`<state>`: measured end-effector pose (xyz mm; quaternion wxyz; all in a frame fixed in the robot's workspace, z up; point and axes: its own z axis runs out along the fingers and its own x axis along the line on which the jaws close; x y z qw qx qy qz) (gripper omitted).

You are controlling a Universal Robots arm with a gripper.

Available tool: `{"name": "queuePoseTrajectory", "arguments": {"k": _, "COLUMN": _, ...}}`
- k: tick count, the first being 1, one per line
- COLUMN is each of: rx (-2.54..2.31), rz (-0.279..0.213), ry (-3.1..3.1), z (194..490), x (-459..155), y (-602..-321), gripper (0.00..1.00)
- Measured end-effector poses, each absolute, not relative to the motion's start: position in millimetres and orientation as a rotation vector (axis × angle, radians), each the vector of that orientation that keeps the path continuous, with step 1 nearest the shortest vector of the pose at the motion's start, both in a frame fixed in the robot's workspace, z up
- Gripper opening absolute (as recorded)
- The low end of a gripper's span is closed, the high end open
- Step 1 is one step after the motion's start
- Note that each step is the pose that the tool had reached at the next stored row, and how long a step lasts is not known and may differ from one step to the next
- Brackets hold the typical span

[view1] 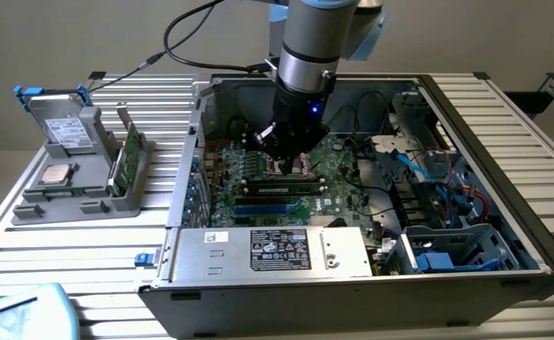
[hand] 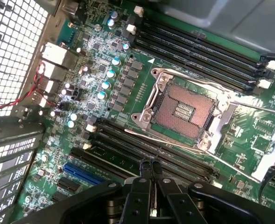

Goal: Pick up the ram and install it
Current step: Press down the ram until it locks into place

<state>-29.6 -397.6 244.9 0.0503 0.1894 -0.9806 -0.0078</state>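
The ram (view1: 282,188), a long green stick with dark chips, stands on edge in a memory slot on the motherboard (view1: 338,159) inside the open computer case. My gripper (view1: 291,168) hangs just above and behind it. In the wrist view my gripper (hand: 150,167) is shut, its two black fingers (hand: 141,186) pressed together, tips over the row of black memory slots (hand: 142,149) beside the empty processor socket (hand: 183,111). I cannot tell whether the tips touch the ram.
The case walls (view1: 489,134) and the power supply (view1: 272,251) ring the motherboard, with cables (view1: 428,177) on the exterior view's right. A grey fixture (view1: 78,188) outside the case holds a drive, a square silver chip (view1: 58,173) and a wider green card (view1: 126,152).
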Motion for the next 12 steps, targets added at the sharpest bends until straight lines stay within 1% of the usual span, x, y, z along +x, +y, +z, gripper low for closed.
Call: {"name": "queuePoseTrajectory", "arguments": {"k": 12, "rx": 0.402, "rz": 0.017, "ry": -3.020, "z": 244.9, "x": -29.6, "y": -397.6, "gripper": 0.11}}
